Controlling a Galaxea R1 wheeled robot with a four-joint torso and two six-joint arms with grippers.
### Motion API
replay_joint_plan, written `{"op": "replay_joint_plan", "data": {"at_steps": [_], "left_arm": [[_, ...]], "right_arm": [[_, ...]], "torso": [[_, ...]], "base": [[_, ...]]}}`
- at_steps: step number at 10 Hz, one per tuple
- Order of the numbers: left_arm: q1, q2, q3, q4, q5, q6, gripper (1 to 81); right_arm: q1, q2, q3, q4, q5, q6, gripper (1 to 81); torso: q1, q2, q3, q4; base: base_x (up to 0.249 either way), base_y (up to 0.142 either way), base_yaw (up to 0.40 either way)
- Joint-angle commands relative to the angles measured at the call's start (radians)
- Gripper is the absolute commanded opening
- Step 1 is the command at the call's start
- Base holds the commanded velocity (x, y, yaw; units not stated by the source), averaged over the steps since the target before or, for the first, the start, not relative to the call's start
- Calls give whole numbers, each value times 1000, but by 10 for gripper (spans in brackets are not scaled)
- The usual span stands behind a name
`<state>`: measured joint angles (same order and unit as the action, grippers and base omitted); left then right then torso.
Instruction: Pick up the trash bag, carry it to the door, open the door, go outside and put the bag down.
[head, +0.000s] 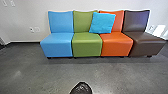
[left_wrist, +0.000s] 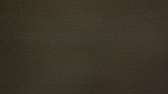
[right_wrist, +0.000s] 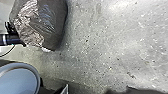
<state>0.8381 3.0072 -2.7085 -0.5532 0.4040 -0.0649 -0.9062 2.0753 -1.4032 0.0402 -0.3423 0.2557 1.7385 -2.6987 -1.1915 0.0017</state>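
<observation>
The top of the black trash bag shows at the bottom middle of the head view, in front of the row of chairs. Seen from the right wrist, the same shiny, crumpled bag hangs or rests over the grey floor; which of the two cannot be made out. A dark bar with a pale band reaches up against its side, and whether anything grips the bag there is unclear. The left wrist view is a dim brown blur with no clear shapes.
Blue, green, orange and brown chairs stand side by side along a white wall. A bright blue cushion leans across the green and orange backs. Grey floor lies before them.
</observation>
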Motion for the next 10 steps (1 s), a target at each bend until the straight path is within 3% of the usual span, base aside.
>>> {"op": "replay_joint_plan", "data": {"at_steps": [1, 2, 5, 7, 10], "left_arm": [[-106, -7, 1, -4, 70, 2, 811], [-106, -5, 1, 4, 70, 2, 811], [-106, -3, 1, 16, 68, 0, 811], [-104, 3, -5, 45, 58, -1, 811], [-99, 0, -10, 58, 61, -1, 811]], "right_arm": [[83, -51, 5, 29, -56, 3, 811], [83, -50, 1, 29, -56, 4, 811], [77, -50, 3, 29, -56, 3, 811], [71, -53, 4, 29, -56, 3, 811], [66, -50, 9, 27, -56, 3, 811]], "torso": [[0, 0, -80, 0], [0, 0, -31, 0], [1, 0, -67, 0], [1, 0, -64, 0], [1, 0, -64, 0]], "base": [[0, 0, 0], [0, 0, 0], [0, 0, 0], [0, 0, 0], [0, 0, 0]]}}
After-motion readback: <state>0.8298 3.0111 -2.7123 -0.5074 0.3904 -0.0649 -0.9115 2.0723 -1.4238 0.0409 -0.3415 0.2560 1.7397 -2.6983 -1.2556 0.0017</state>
